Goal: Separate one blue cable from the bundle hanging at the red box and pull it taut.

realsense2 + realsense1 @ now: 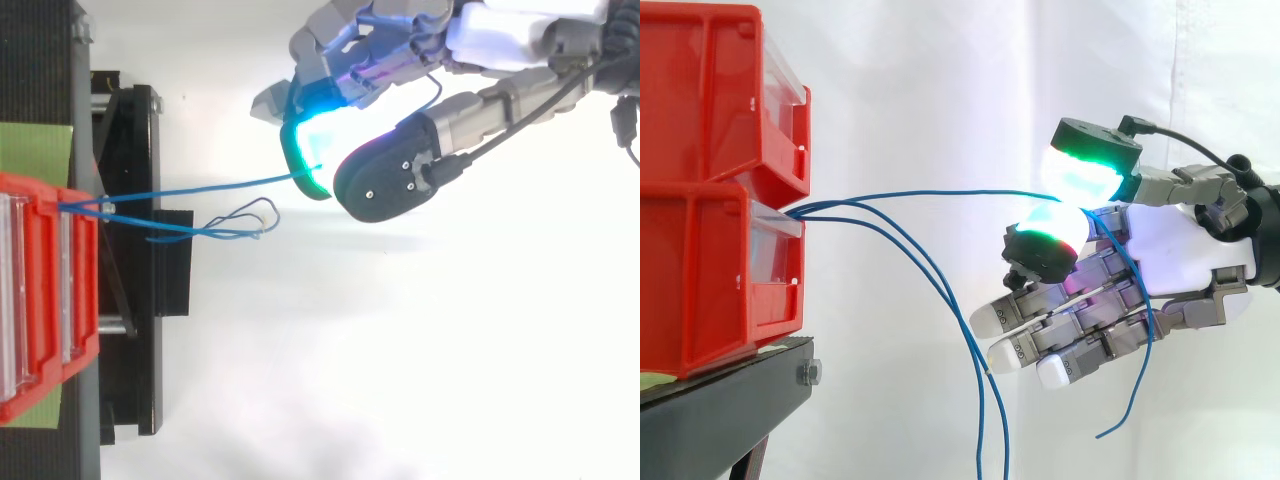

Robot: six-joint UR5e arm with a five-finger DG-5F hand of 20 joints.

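The hand [1180, 250] sits at centre right of the side view with two glowing fingers [1050, 238] closed together, clamped on one blue cable [940, 193]. The remaining fingers are stretched out towards the lower left and hold nothing. That cable leaves the gap between the stacked red bins [700, 250] at the left edge and runs across to the pinch in a shallow upward bow, so I judge it close to taut but with some slack left. Its free tail drapes past the palm and hangs towards the lower right. The other two cables [978, 420] droop from the same gap to the bottom edge, apart from the held one. The main risk is slip: the cable is thin and the pads are broad and rounded, so a pull away from the bins could draw it through the pinch rather than tighten it. A pull that is too firm could instead tug the cable out of the bins or shift them on the stand [730, 385]. The outstretched fingertips look just beside the hanging cables in the side view, though the top view suggests a gap. If they do touch, any sweep could snag a second cable and undo the separation.
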